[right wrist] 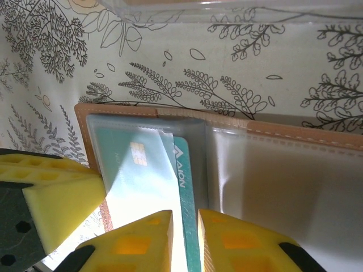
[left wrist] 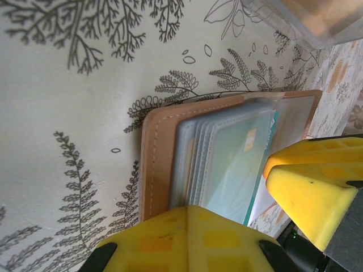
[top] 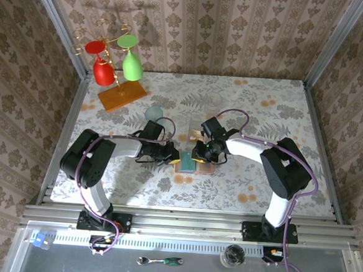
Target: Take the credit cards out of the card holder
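Fingers of the right gripper (right wrist: 185, 221) are parted astride the edge of a teal credit card (right wrist: 182, 170), partly out of a clear pocket in the open card holder (right wrist: 283, 135). Beside it the left gripper (left wrist: 190, 218), fully closed, presses the holder's end onto the floral table (top: 264, 104).

Card holder (top: 188, 163) lies open on the table (top: 258, 110), near-centre, with left gripper (top: 170, 156) at its left edge and right gripper (top: 200, 155) at its right side. A credit card (right wrist: 182, 187) sits in a pocket of the holder's left half. Clear box (top: 197, 132) stands just behind the holder; rack (top: 121, 95) well apart, far left.
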Action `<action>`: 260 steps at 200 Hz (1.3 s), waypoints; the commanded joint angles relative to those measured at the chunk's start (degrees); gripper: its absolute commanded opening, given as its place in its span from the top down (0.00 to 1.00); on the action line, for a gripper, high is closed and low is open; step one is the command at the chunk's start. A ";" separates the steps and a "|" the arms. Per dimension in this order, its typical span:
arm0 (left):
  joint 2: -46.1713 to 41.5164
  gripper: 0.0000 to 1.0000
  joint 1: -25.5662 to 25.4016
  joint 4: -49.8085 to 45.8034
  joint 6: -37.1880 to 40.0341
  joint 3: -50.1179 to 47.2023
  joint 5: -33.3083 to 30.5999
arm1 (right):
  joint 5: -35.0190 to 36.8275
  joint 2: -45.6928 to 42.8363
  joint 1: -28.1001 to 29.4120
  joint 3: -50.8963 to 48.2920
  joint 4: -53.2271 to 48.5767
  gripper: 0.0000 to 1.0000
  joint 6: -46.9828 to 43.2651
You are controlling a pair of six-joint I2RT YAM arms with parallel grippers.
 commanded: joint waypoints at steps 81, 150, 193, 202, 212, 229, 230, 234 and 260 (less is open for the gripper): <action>1.44 0.93 0.39 -2.22 1.85 1.48 -0.32 | -0.49 0.41 0.31 -0.26 1.18 0.80 0.48; 2.02 0.93 0.48 -2.53 2.38 1.92 -0.14 | 2.64 -0.05 0.27 -0.27 -1.43 0.79 -0.26; 1.84 0.93 0.48 -2.47 2.34 1.91 -0.14 | 4.52 -1.75 0.28 -0.02 -2.92 0.79 -0.90; 1.70 0.93 0.48 -2.47 2.25 1.98 -0.15 | 4.65 -2.17 0.27 0.01 -3.01 0.79 -0.90; 1.51 0.93 0.49 -2.47 2.27 1.99 -0.14 | 4.76 -2.45 0.25 0.13 -3.22 0.79 -0.92; 0.86 0.93 0.57 -2.70 2.25 2.24 -0.14 | 4.88 -3.24 0.24 0.13 -3.32 0.79 -0.99; 0.82 0.93 0.57 -2.68 2.21 2.26 -0.14 | 4.91 -3.28 0.23 0.11 -3.29 0.79 -0.94; 0.51 0.93 0.57 -2.79 2.26 2.31 -0.22 | 4.93 -3.63 0.23 0.06 -3.17 0.79 -0.90; -1.08 0.93 0.66 -4.63 2.84 3.21 -0.67 | 5.24 -5.15 0.21 -0.43 -2.84 0.79 -0.86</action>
